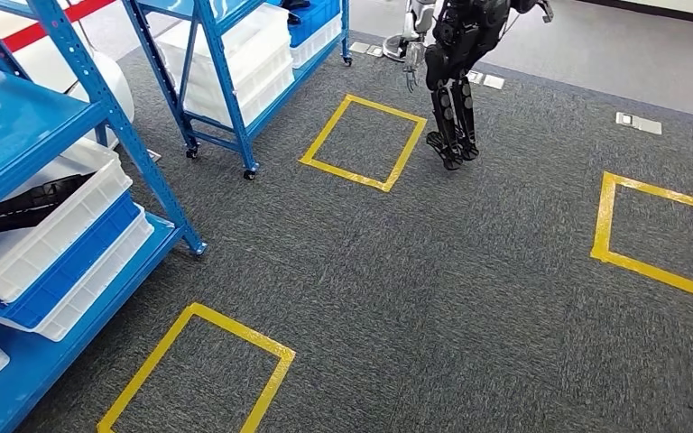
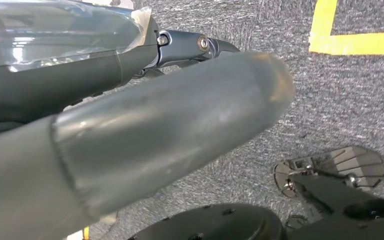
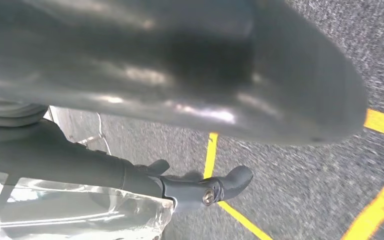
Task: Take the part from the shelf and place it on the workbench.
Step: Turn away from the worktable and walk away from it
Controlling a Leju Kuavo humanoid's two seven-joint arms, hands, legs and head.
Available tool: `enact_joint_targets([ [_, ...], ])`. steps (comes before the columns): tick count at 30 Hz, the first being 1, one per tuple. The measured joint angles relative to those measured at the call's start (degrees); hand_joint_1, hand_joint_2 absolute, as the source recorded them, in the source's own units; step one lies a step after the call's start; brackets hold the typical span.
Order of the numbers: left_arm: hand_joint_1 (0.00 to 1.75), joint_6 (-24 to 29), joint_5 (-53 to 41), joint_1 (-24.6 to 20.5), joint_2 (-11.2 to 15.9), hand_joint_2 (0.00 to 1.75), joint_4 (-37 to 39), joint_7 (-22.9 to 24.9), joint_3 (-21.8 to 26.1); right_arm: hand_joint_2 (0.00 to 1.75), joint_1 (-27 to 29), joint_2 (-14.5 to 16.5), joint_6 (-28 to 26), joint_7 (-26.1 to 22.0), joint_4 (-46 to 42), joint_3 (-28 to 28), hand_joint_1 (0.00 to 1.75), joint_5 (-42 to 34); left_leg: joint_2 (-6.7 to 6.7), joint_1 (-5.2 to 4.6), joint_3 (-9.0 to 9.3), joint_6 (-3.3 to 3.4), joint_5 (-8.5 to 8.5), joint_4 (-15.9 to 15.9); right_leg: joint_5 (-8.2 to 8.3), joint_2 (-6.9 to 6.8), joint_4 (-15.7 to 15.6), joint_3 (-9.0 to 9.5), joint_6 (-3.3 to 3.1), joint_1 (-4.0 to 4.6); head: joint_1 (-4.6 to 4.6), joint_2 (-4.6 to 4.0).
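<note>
Hanging over the grey carpet (image 1: 469, 271), the left hand (image 2: 145, 115) holds nothing. Its thick grey thumb is stretched out, and the dark fingers (image 2: 190, 47) lie straight and apart from the thumb. The right hand (image 3: 180, 75) is the same: the thumb and the dark fingers (image 3: 210, 187) are spread with only carpet between them. Both hands wear a clear plastic cover near the wrist. Yellow tape lines (image 2: 355, 44) lie on the carpet close to each hand.

In the head view, a blue shelf (image 1: 90, 81) stands at the near left. On its lower level there is a white bin (image 1: 63, 216), stacked on a blue bin (image 1: 72, 262) and another white bin. The black part (image 1: 27, 203) lies inside the top white bin, well apart from both hands.

A second blue shelf (image 1: 226, 99) with white bins stands farther away, on small wheels. Three yellow tape squares mark the carpet: one near (image 1: 235, 329), one far (image 1: 361, 104), one at the right (image 1: 659, 271). Another dark robot (image 1: 456, 81) stands just to the right of the far square.
</note>
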Motion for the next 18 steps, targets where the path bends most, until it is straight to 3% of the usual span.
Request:
enact_joint_targets([
  [2, 0.0, 0.0, 0.0, -0.02, 0.04, 0.0, 0.0, -0.02, 0.0, 0.0, -0.1, 0.01, -0.01, 0.0, -0.01, -0.07, 0.0, 0.01, -0.95, -0.22, -0.03, 0.53, 0.23, -0.57, -0.09, -0.9, -0.15, 0.27, 0.48, 0.22, 0.09, -0.01],
  [4, 0.0, 0.0, 0.0, 0.01, 0.03, 0.0, 0.01, -0.02, 0.0, 0.0, -0.15, -0.01, -0.02, 0.0, -0.02, -0.08, 0.0, 0.01, -1.96, 0.08, 0.29, 1.29, 0.83, -1.32, -1.12, 0.03, 1.2, -0.17, 0.81, 0.17, 0.16, -0.01],
  [5, 0.0, 0.0, 0.0, -0.02, 0.02, 0.0, 0.01, -0.02, 0.0, 0.0, -0.12, -0.01, -0.02, 0.0, -0.02, -0.09, 0.0, 0.02, -2.5, 0.29, 0.42, 1.66, 1.15, -1.69, -2.42, 1.24, 3.5, -1.16, 0.79, 0.11, 0.26, -0.01],
  [7, 0.0, -0.01, 0.0, -0.08, 0.01, 0.0, 0.01, -0.02, 0.0, 0.0, 0.0, -0.05, -0.02, 0.0, -0.02, -0.11, 0.0, 0.02, -3.61, 0.49, 0.28, 1.99, 1.44, -1.86, -5.88, 3.64, 11.16, -4.77, 0.45, -0.27, 0.49, 0.0],
  [9, 0.0, -0.02, 0.0, 0.0, 0.0, 0.0, 0.02, -0.02, 0.0, 0.0, 0.09, -0.09, -0.02, 0.0, -0.02, -0.14, 0.0, 0.01, -4.88, 0.49, 0.15, 1.94, 1.5, -1.84, -7.63, 4.23, 16.99, -7.62, 0.79, -0.56, 0.55, 0.0],
  [10, 0.0, -0.02, -0.01, 0.07, 0.0, 0.0, 0.02, -0.02, 0.0, 0.0, 0.14, -0.12, -0.03, 0.0, -0.02, -0.15, 0.0, -0.01, -5.56, 0.5, 0.19, 1.87, 1.53, -1.82, -7.07, 4.3, 16.76, -7.54, 1.31, -0.7, 0.56, -0.01],
  [11, 0.0, -0.02, -0.03, 0.11, 0.0, 0.0, 0.02, -0.03, 0.0, 0.0, 0.17, -0.17, -0.04, -0.01, -0.02, -0.17, 0.0, -0.02, -6.24, 0.53, 0.28, 1.77, 1.55, -1.78, -5.62, 4.48, 14.12, -6.31, 1.95, -0.9, 0.54, -0.01],
  [13, 0.0, -0.02, -0.09, 0.09, 0.01, 0.0, 0.02, -0.04, 0.0, 0.0, 0.2, -0.27, -0.06, -0.07, -0.01, -0.2, 0.0, -0.03, -7.52, 0.48, 0.29, 1.29, 1.48, -1.49, -2.05, 6.14, 5.68, -2.56, 3.06, -1.48, 0.63, 0.0],
  [15, 0.0, 0.02, -0.14, 0.05, 0.02, 0.0, 0.02, -0.05, 0.0, 0.0, 0.18, -0.26, -0.07, -0.14, 0.01, -0.22, 0.0, 0.01, -8.49, 0.34, 0.01, 0.55, 1.29, -1.18, -0.32, 7.58, 0.85, -0.74, 2.83, -1.73, 0.62, 0.0],
  [18, 0.0, 0.08, -0.21, 0.19, 0.08, 0.0, 0.02, -0.15, 0.0, 0.0, 0.1, -0.15, -0.07, -0.15, 0.02, -0.24, 0.0, 0.03, -9.22, 0.66, -0.47, -0.52, 1.13, -0.91, 0.02, 6.68, 0.29, -0.29, 1.26, -1.59, 0.52, 0.0],
])
